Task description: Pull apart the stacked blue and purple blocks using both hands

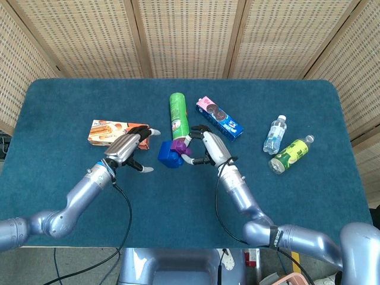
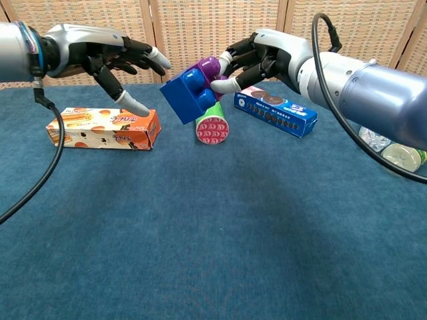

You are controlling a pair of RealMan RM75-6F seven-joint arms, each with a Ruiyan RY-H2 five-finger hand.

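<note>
The blue block (image 2: 189,95) and the purple block (image 2: 211,67) are still joined and held tilted in the air above the table. My right hand (image 2: 257,58) pinches the purple block from the right; in the head view the same hand (image 1: 205,148) holds the pair, purple block (image 1: 179,145) and blue block (image 1: 168,157). My left hand (image 2: 110,57) hovers just left of the blue block with its fingers spread, holding nothing. In the head view this left hand (image 1: 129,149) is a short gap away from the blue block.
An orange snack box (image 2: 103,128) lies below the left hand. A green can (image 2: 211,123) lies under the blocks, and a blue biscuit box (image 2: 275,111) sits to its right. Two bottles (image 1: 284,145) lie at the right side of the blue table (image 1: 71,107).
</note>
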